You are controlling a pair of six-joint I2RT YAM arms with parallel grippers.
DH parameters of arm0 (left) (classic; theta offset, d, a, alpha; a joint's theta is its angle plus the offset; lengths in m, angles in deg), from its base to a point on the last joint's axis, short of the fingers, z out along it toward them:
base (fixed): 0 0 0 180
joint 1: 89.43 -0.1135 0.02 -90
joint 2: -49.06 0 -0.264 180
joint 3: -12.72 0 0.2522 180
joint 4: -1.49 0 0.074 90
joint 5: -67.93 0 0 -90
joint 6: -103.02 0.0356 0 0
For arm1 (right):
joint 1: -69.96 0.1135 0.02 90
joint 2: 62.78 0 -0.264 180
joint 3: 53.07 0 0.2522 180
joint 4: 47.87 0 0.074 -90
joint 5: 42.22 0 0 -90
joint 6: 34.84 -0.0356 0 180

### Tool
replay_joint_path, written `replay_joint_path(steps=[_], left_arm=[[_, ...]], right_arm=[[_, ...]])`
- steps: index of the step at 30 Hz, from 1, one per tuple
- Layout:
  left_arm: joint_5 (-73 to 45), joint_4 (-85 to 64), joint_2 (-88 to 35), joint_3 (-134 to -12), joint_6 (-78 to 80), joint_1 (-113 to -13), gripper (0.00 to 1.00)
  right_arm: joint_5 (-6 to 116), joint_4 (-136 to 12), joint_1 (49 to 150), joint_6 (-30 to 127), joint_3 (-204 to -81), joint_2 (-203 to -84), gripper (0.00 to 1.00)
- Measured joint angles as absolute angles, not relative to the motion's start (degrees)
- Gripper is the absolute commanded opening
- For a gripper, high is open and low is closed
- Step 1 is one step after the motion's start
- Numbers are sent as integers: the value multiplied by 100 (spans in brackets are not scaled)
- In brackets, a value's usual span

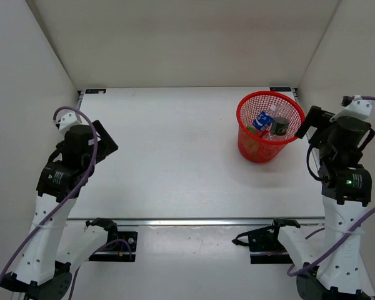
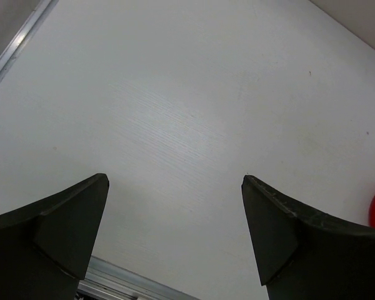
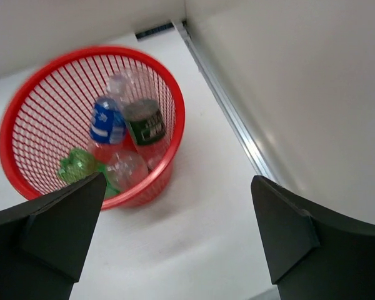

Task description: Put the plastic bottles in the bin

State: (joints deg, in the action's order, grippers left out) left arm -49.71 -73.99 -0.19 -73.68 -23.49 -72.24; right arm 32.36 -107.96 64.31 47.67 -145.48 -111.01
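Since the plastic bottles (image 3: 106, 122) were seen lying inside the bin (image 1: 269, 92) at upper right, the left pincer (image 2: 175, 178) and right pincer (image 3: 178, 181) were held spread open, empty.

White table (image 1: 175, 156); metal rail (image 1: 194, 221) along near edge.

You are looking at a white surface (image 1: 175, 156) that is sitting boxed in by plain off-white panels: a back wall (image 1: 187, 37), a left wall (image 1: 19, 75) and a right wall (image 1: 356, 44) are rising from its edges. A metal rail (image 1: 194, 221) is running along its near edge. Soft, even light is falling across everything, casting only faint shadows.
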Motion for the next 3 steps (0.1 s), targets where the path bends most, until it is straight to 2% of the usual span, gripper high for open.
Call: replay_joint_path(steps=[3], left_arm=[[-5052,-7534,13,-7471,-2364,-7221,98]], right_arm=[[3214,-11025,6418,4745,-14345,-11238,99]])
